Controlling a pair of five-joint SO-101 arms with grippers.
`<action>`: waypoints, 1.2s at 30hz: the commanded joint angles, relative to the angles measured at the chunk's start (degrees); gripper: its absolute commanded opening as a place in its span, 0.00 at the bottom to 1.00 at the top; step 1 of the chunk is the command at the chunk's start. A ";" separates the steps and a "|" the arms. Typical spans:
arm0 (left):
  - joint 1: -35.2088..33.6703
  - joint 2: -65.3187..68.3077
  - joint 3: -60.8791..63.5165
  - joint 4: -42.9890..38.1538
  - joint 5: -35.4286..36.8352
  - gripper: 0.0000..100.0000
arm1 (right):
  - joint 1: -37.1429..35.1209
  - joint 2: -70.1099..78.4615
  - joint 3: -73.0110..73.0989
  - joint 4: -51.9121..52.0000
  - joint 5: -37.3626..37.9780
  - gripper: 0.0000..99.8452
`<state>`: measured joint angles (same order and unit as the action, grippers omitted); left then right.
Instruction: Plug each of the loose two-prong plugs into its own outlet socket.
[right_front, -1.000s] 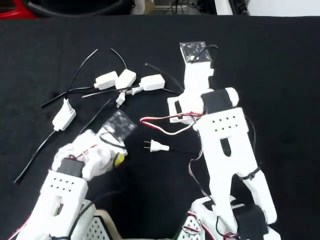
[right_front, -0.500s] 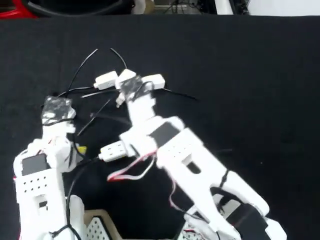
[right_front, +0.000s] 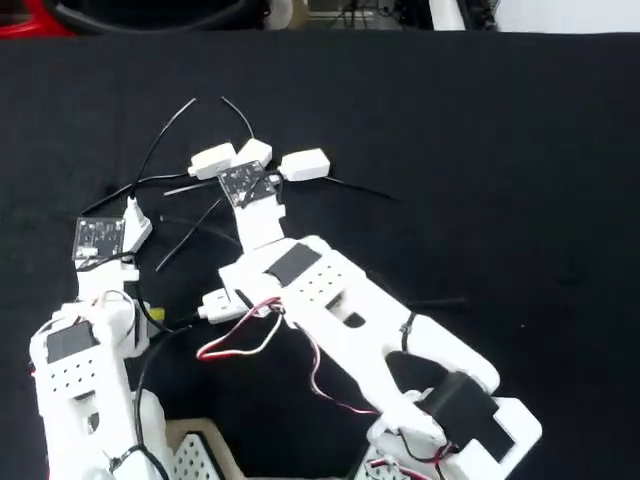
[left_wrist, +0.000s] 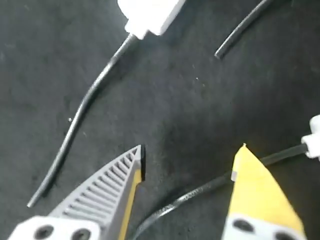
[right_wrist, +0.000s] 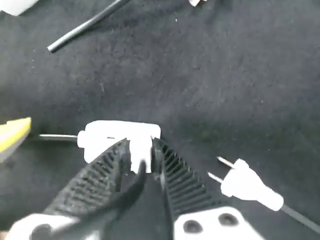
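Right wrist view tells us the most. The right gripper (right_wrist: 142, 150) has its fingers closed on a white plug, holding it at the end of a white outlet socket (right_wrist: 102, 137) away from the socket's cord. The socket sits low against the black desk (right_front: 520, 150). Just beside it lies a loose two-prong plug (right_wrist: 245, 185), both prongs bare and angled roughly toward the socket but not touching it.

From the high view, the same socket (right_front: 222, 303) pokes out from under the right arm near the front of the desk, and its cord runs off toward the left arm.

The left gripper (left_wrist: 192, 150) hangs just above the desk with its fingers spread wide and nothing in them. A black cord (left_wrist: 190, 192) crosses the gap between the fingers.

Farther back, three white connector bodies (right_front: 212, 160) lie close together among tangled cords. A fourth connector (right_front: 135, 228) lies near the left arm. We cannot tell whether any of these is already joined.

We judge the task barely started. No plug is visibly seated, one plug is held at a socket, and it has yet to be pushed in. After that, the rest of the pile remains.
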<state>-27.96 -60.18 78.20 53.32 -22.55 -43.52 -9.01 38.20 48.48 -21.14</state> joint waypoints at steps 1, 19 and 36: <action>-0.13 -0.70 -0.48 -1.32 -0.53 0.29 | -0.79 0.04 -2.15 4.13 -1.85 0.01; 0.66 -0.70 -0.04 -1.41 -0.70 0.29 | -7.12 12.09 -5.14 5.80 -2.20 0.01; 16.66 -0.18 0.04 3.34 -18.64 0.29 | 1.23 -5.05 -16.66 36.13 14.59 0.23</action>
<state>-16.62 -60.09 78.37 53.67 -34.15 -48.35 -5.85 26.59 77.85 -13.85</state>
